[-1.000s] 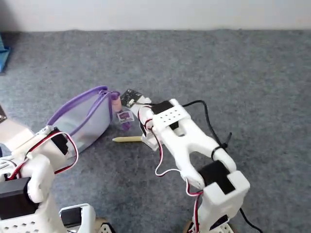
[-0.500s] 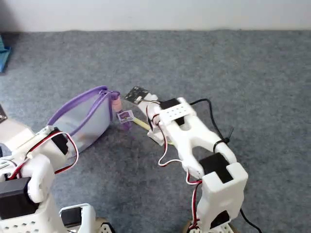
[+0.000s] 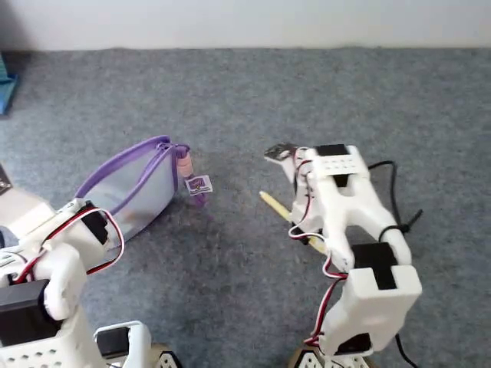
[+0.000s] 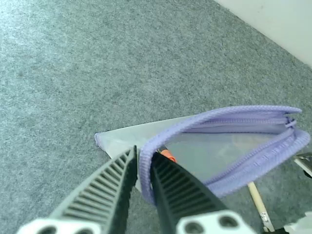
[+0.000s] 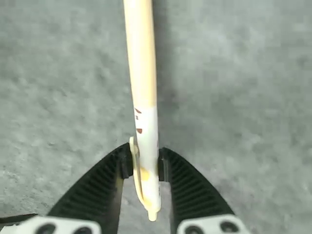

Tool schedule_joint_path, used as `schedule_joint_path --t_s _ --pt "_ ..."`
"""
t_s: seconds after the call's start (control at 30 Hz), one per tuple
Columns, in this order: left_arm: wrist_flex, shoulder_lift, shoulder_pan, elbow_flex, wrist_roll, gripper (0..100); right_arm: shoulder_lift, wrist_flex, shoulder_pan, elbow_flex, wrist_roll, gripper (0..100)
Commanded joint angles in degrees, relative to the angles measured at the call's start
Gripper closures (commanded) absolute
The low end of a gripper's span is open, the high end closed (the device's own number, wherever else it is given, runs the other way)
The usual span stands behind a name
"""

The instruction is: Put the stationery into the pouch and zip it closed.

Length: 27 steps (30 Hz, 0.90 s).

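1. We are looking down on a grey carpet (image 3: 307, 100) with the two arms side by side at its near edge.
2. The pouch (image 3: 134, 188) is lying on the carpet in front of the left arm (image 3: 69, 238). It has clear walls and a purple zip rim, and the two sides of the zip are standing parted.
3. The left gripper (image 4: 142, 156) is clenching the pouch (image 4: 234, 146) at one end, with its two ribbed black fingers pinching the purple rim between them.
4. Through the clear wall, just beside those fingers, we are making out an orange thing (image 4: 168, 155) inside the pouch. We cannot tell what it is.
5. At the pouch's far end a small tag (image 3: 198, 184) is lying on the carpet, touching a purple cord.
6. The right gripper (image 5: 145, 161) is grasping the pen (image 5: 144, 97) near its clip end, with both fingers pressing its cream barrel. The rest of the barrel is sticking straight out ahead over the carpet.
7. From above, the pen (image 3: 276, 207) is pointing slantwise out from under the right arm (image 3: 345, 199), well apart from the pouch. We cannot tell whether it is touching the carpet.
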Motion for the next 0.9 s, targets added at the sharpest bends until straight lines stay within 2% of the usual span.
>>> schedule_joint_path --t_s 0.0,0.13,0.2,0.33,0.63,0.8,0.87 --pt "0.2 0.6 -0.1 0.5 0.5 99 -4.4 0.5 1.1 -0.4 -0.8 92.1" --pt "-0.8 0.6 -0.1 0.6 0.5 99 -6.5 -0.1 -1.9 -0.5 -1.1 75.7" --pt "-1.0 0.6 -0.1 0.6 0.5 99 -6.9 -2.9 -3.6 -0.5 -1.7 71.6" --pt "-0.9 0.6 -0.1 0.6 0.5 99 -7.0 -9.8 -6.0 -0.6 -4.8 71.3" --pt "-0.8 0.6 -0.1 0.6 0.5 99 -3.4 -19.6 -11.9 -0.8 -5.0 71.3" --pt "-0.8 0.6 -0.1 0.7 0.5 99 5.8 -18.1 -11.4 -7.5 -5.0 71.6" --pt "-0.8 0.6 -0.1 0.7 0.5 99 9.7 -15.1 -11.3 -11.8 -5.0 75.5"
